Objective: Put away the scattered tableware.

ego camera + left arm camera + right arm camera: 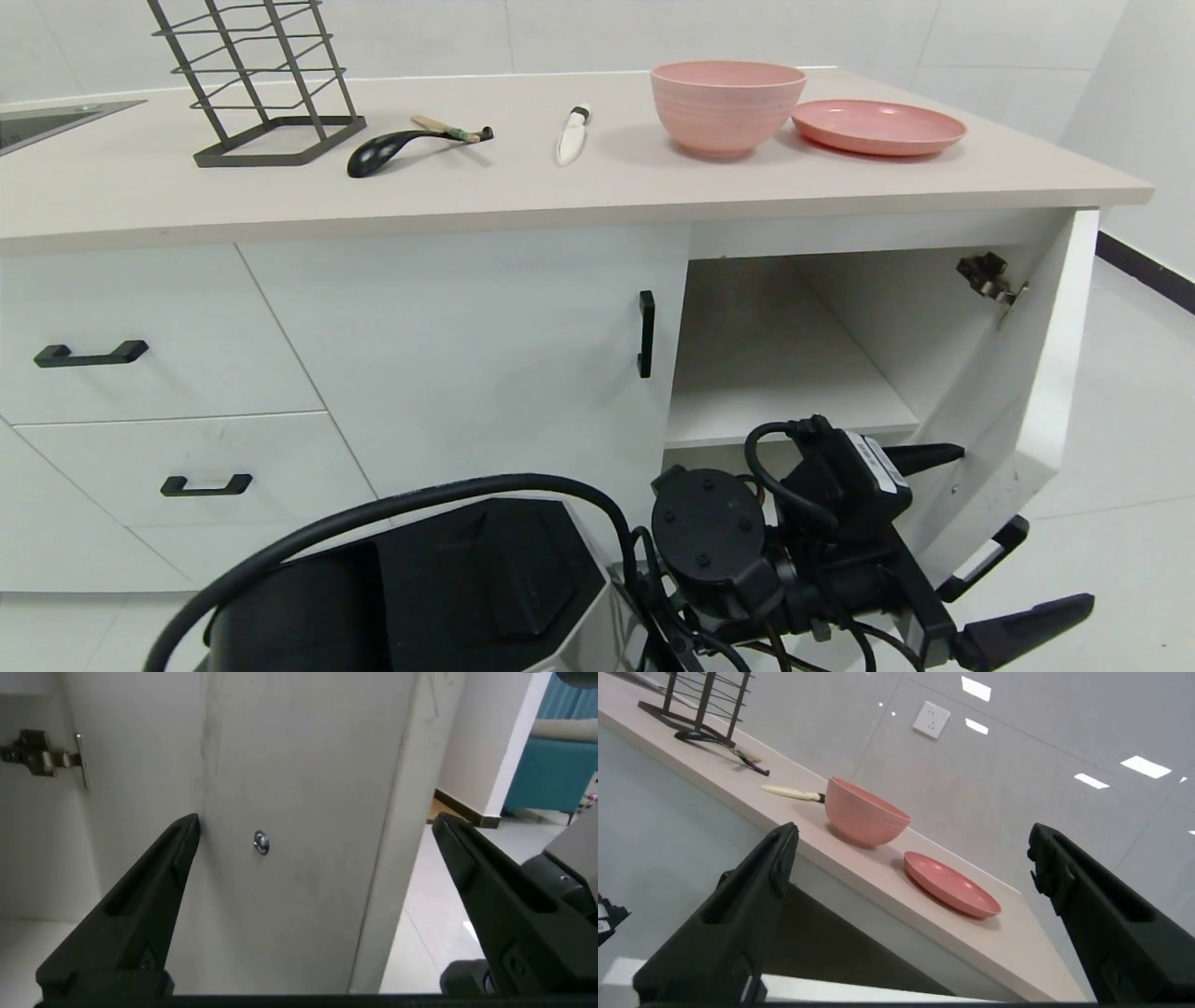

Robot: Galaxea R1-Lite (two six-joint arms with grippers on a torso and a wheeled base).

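Round ribbed pink bowl (727, 105), flat pink plate (878, 126) just beside it, on smooth counter (467, 196). Below bowl, open white cabinet (896, 317). Left gripper (318, 826), right gripper (915, 833) both released.

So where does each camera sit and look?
Head view: on the robot's head, looking down at the beige countertop and white cabinet; a black gripper shows low.
Left wrist view: on that wrist, facing the white cabinet door, inner side, framed by the left gripper.
Right wrist view: on that wrist, tilted up at the countertop, framed by the right gripper.
Head and right wrist share: round pink bowl, flat pink plate.
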